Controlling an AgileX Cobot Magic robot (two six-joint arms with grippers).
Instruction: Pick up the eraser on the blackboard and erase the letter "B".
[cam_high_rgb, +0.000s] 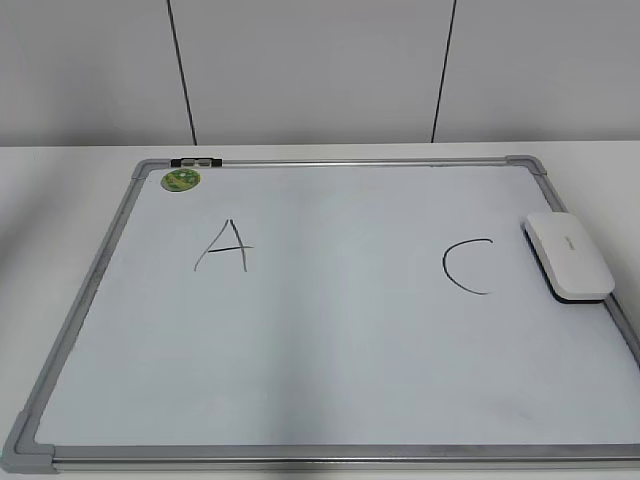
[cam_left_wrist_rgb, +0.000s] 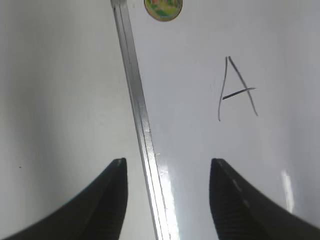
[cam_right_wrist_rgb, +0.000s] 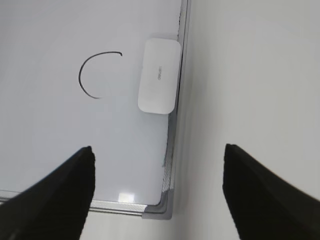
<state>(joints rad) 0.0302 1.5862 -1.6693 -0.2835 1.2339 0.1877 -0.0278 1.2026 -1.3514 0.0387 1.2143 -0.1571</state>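
White dry-erase blackboard with silver-grey metal frame, lying flat on a white table, with the white rounded-rectangular plastic eraser at its right edge.

The eraser lies on the board just right of the black hand-drawn "C", against the right frame rail; its long axis runs from near to far, roughly along that rail, with the far end angled slightly inward in the exterior view. Between the black "A" and the "C" the board surface is bare white. The round green magnet sits at the far left corner. Only the wrist views show the grippers: the left gripper is spread apart, grasping nothing, straddling the left frame rail; the right gripper is likewise spread wide and unloaded, above the board's corner, apart from the eraser. Only the exterior view shows both letters together.
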